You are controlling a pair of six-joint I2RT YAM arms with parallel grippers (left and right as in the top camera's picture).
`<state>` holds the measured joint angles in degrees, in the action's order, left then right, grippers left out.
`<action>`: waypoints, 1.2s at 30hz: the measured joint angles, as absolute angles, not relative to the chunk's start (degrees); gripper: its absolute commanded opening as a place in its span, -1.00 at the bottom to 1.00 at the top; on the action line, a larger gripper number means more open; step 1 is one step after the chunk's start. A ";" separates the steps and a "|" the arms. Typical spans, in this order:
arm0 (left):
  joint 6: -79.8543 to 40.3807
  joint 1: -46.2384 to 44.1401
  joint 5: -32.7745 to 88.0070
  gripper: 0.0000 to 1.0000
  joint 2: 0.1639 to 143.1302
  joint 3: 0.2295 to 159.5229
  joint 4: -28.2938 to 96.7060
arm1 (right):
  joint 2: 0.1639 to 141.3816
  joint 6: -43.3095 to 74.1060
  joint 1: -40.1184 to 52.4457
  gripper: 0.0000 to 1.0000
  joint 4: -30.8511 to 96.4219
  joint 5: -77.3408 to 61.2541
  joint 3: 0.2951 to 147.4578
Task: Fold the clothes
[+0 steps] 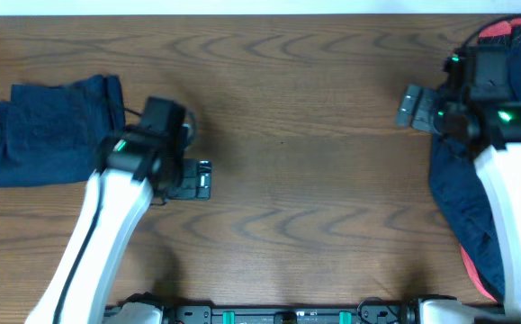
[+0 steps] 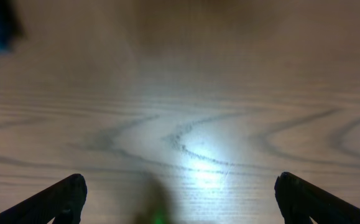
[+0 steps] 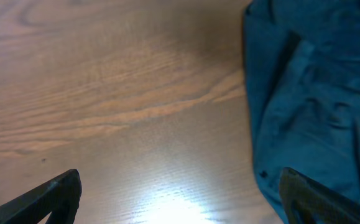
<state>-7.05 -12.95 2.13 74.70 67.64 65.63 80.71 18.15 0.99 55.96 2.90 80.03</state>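
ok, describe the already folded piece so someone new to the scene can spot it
In the overhead view, find the wooden table and go to its left end. The folded navy garment lies flat there as a compact, roughly rectangular stack, on its own. The loose navy pile at the right edge is crumpled instead, with red fabric showing around it.
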 measured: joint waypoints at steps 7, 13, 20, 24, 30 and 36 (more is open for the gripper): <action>-6.81 -12.95 0.56 0.96 56.03 66.98 64.14 | 65.14 17.74 0.82 0.98 56.49 3.31 75.61; -6.46 -12.95 -0.03 0.96 38.37 62.74 60.93 | 45.41 17.72 0.82 0.98 54.11 6.20 61.95; -7.14 -12.95 -0.03 0.96 30.26 60.77 60.03 | 25.93 17.74 0.82 0.99 55.44 7.53 51.72; -7.31 -12.95 -0.03 0.96 29.45 60.77 60.01 | 21.67 17.74 0.82 0.99 61.06 7.55 51.07; -7.33 -12.95 -0.03 0.96 29.47 60.71 60.01 | 20.75 17.74 0.82 0.98 69.93 7.55 50.81; -7.33 -12.95 -0.03 0.96 29.47 60.71 60.01 | 20.73 17.72 0.82 0.99 70.24 7.55 50.76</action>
